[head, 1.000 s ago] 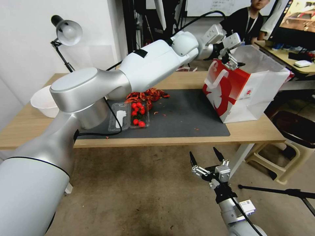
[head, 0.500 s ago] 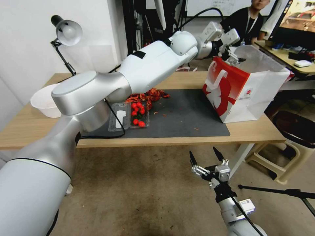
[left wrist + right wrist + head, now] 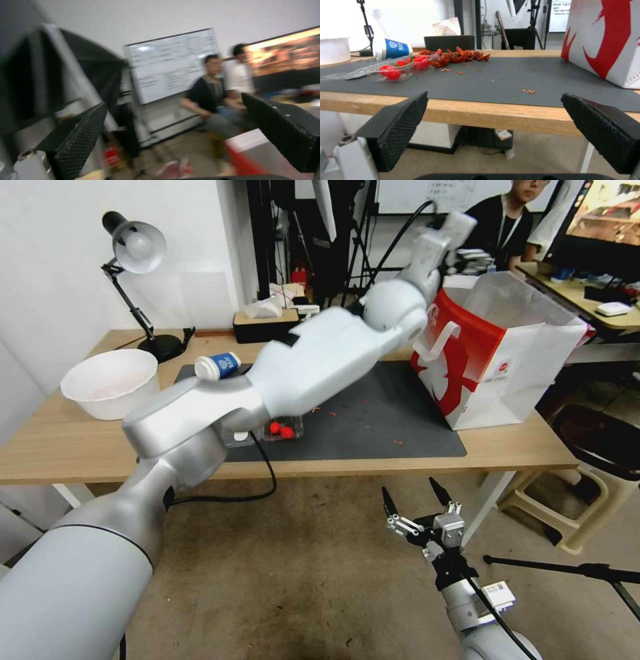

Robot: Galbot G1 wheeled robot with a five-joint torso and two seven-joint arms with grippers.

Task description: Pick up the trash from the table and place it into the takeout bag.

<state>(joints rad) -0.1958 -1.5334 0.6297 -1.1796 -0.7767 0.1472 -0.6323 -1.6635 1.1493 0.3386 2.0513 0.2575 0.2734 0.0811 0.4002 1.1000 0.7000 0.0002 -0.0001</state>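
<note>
My left pincer (image 3: 173, 140) is raised high above the back edge of the bag (image 3: 507, 360), its fingers (image 3: 83, 140) spread wide with nothing between them. My right pincer (image 3: 417, 503) is held level in front of the table (image 3: 520, 450), just above the height of its top, fingers (image 3: 400, 130) likewise spread and empty. The bag stands open on the right end of the dark mat (image 3: 387, 420). A blue-and-white paper cup (image 3: 217, 365) lies on its side at the mat's back left corner. A clear tray (image 3: 391, 70) holding small red fruit sits on the mat near it, beside a heap of red shells (image 3: 458, 56). A white bowl (image 3: 110, 382) rests on the bare wood at the left.
</note>
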